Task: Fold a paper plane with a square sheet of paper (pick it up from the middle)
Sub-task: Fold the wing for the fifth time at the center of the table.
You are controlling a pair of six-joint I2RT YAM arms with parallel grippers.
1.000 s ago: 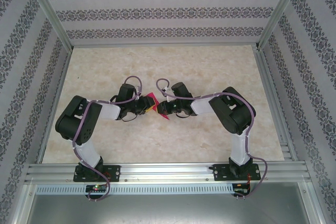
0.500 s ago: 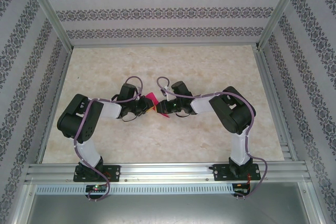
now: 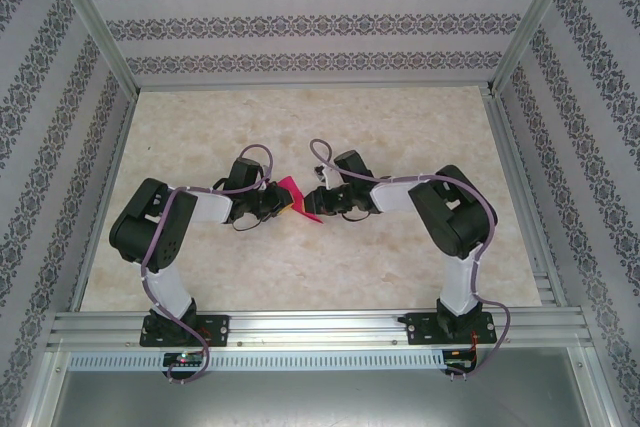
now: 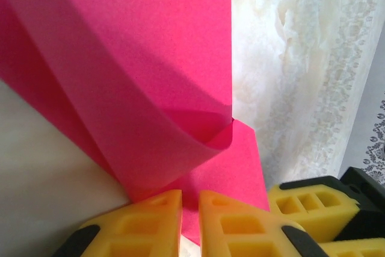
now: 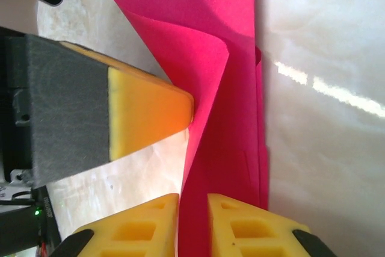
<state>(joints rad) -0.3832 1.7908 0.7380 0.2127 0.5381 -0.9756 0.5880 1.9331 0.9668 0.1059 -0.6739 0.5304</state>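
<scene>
Left claw (image 4: 190,212) and right claw (image 5: 193,212) are at the curled pink paper (image 4: 150,76), the right one part open.

Lab test cell: alu frame (image 3: 320,325), wallpapered walls (image 3: 310,22), marble-look tabletop (image 3: 300,257).

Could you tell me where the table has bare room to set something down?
The far half of the table, up to the back wall, is bare, as is the near strip between the arm bases. The middle is crowded: left gripper and right gripper are both at the sheet of paper there, the right one part open.
</scene>
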